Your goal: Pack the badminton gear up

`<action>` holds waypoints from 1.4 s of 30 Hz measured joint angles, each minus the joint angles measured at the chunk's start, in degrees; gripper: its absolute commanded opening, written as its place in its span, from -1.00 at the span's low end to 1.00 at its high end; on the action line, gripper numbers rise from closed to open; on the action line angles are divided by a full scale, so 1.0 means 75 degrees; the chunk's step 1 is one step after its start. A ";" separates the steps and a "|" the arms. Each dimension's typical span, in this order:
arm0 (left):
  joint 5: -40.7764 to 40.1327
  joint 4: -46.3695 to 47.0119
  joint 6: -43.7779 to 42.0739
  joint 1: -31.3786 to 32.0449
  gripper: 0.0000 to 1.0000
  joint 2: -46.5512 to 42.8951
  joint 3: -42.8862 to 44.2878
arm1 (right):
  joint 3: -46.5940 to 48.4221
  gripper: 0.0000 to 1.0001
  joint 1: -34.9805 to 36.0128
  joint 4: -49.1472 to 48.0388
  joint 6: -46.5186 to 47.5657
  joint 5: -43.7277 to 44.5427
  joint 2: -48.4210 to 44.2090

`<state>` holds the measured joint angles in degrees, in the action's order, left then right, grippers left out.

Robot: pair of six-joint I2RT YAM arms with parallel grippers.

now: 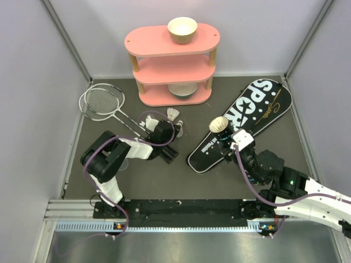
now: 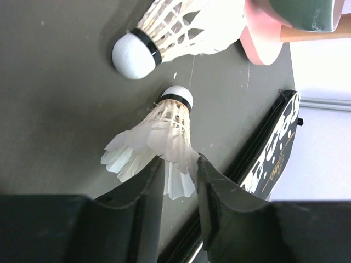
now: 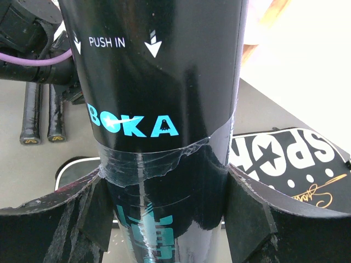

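Note:
My left gripper (image 2: pixel 178 161) has its jaws closed narrowly on the feather skirt of a white shuttlecock (image 2: pixel 164 131) lying on the table; in the top view this gripper (image 1: pixel 173 131) is beside it (image 1: pixel 179 129). A second shuttlecock (image 2: pixel 164 33) lies just beyond (image 1: pixel 174 114). My right gripper (image 3: pixel 164 181) is shut on the black tube (image 3: pixel 159 82) lettered BOKA, held upright over the bag's narrow end (image 1: pixel 221 136). A pale feathered round (image 1: pixel 218 125) shows at the tube's top. The black SPORT bag (image 1: pixel 249 118) lies at right. Two rackets (image 1: pixel 103 103) lie at left.
The pink three-tier shelf (image 1: pixel 171 60) stands at the back with a cream bowl (image 1: pixel 182 29) on top and another (image 1: pixel 182 90) on its lowest tier. The racket handles (image 3: pixel 38 115) lie under the left arm. Grey walls close in the table.

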<state>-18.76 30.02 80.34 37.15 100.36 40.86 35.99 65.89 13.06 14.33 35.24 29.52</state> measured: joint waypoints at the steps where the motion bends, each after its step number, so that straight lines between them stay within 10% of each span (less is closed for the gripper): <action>1: -0.0006 0.0023 -0.0020 -0.0032 -0.41 0.0035 0.0035 | -0.0003 -0.96 0.0000 0.0000 0.0000 -0.0003 0.0000; 6: 0.0082 0.0300 -0.0195 -0.0274 -1.00 0.0160 0.0061 | -0.0061 -0.97 0.0000 -0.0050 0.0003 -0.0020 0.0067; 21: 0.2282 0.0542 -0.1632 -0.0539 -1.00 -0.2815 -0.1265 | -0.0096 -0.97 0.0000 -0.0012 0.0064 -0.0178 0.0950; 34: 0.5304 -0.3888 -0.5082 -0.0941 -1.00 -0.7600 -0.0399 | -0.0093 -0.99 0.0000 0.0125 0.0414 -0.0997 0.2002; 42: 0.6828 -0.5732 -0.6441 -0.0941 -1.00 -0.8387 0.0321 | -0.0082 -0.99 0.0000 0.0259 0.0688 -0.2028 0.2250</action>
<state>32.45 -12.97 32.03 30.09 37.45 43.27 35.38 65.89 15.00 19.49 20.03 46.39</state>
